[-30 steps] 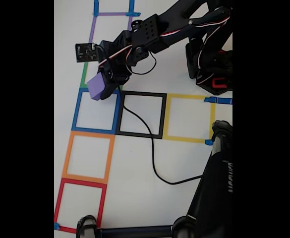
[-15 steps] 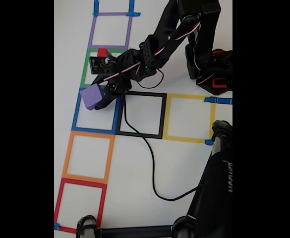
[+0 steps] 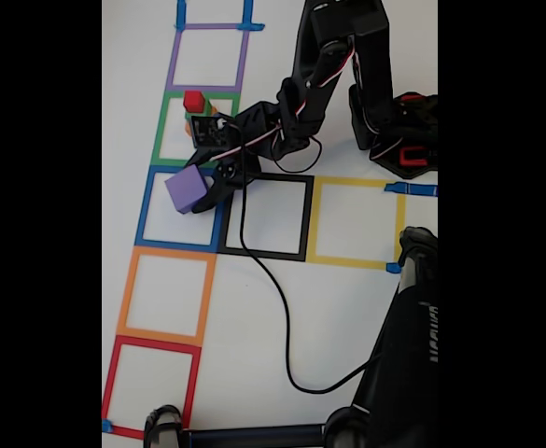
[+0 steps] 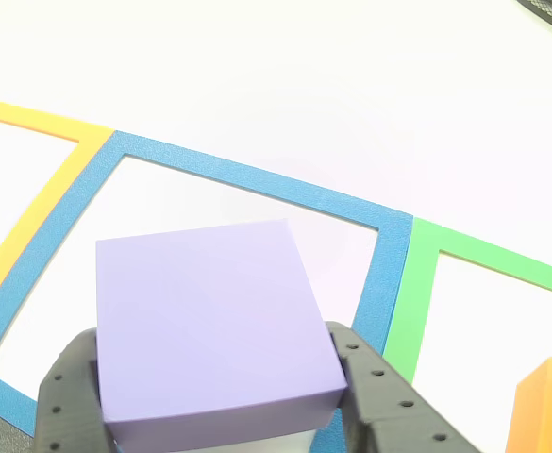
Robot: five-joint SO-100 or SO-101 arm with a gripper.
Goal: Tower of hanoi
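Green taped square (image 3: 163, 128), upper left of the fixed view, holds a small stack topped by a red block (image 3: 193, 100). Purple cube (image 3: 187, 189), matte, sharp-edged, sits clamped in the gripper (image 3: 201, 194) over the blue square (image 3: 146, 213). Since half a second ago, cube shifted slightly right and the arm pulled upright.
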